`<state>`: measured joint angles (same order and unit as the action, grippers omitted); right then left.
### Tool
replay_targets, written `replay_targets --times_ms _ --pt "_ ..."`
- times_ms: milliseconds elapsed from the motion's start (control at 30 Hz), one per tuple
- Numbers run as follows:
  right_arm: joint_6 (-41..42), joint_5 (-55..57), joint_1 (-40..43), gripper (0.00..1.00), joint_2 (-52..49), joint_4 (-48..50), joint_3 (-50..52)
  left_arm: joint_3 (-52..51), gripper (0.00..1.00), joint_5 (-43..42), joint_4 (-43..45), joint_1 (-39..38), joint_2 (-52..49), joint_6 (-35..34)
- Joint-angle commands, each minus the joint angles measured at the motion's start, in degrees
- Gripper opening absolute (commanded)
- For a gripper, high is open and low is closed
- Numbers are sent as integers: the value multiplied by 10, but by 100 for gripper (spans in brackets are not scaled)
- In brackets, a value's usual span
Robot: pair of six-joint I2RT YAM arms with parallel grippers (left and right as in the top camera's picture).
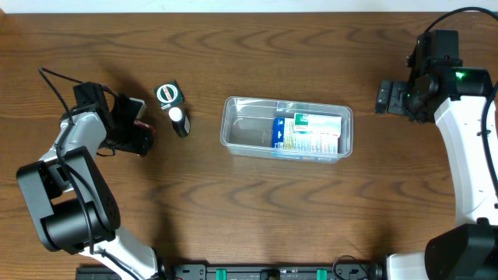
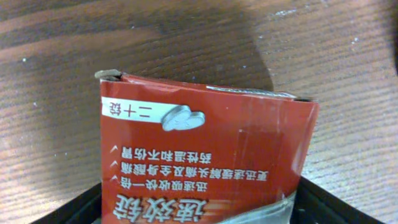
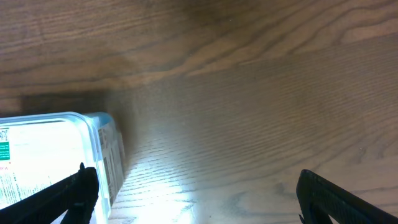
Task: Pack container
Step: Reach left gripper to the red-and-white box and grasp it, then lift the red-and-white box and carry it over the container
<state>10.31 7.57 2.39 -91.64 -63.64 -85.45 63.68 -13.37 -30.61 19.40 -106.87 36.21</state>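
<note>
The clear plastic container [image 1: 237, 134] sits mid-table with a white, green and blue box [image 1: 308, 134] lying in its right half. Its corner shows at the left of the right wrist view [image 3: 93, 134]. My left gripper [image 1: 134, 128] is at the far left, open around a red box with white Chinese print [image 2: 205, 155] that fills the left wrist view. My right gripper [image 1: 387, 96] is open and empty at the far right, apart from the container; its two fingertips frame bare wood [image 3: 196, 193].
A small dark bottle with a white cap [image 1: 180, 121] and a green-and-white round-topped item [image 1: 168, 95] lie between my left gripper and the container. The table's far edge runs along the top.
</note>
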Motion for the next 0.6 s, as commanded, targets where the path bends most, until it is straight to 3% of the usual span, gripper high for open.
replay_targets --times_ms 0,567 --pt "10 8 3 99 13 -1 -9 7 77 -6 -1 -1 -3 -29" --pt "10 8 3 99 13 -1 -9 7 59 -5 -12 -1 17 -90"
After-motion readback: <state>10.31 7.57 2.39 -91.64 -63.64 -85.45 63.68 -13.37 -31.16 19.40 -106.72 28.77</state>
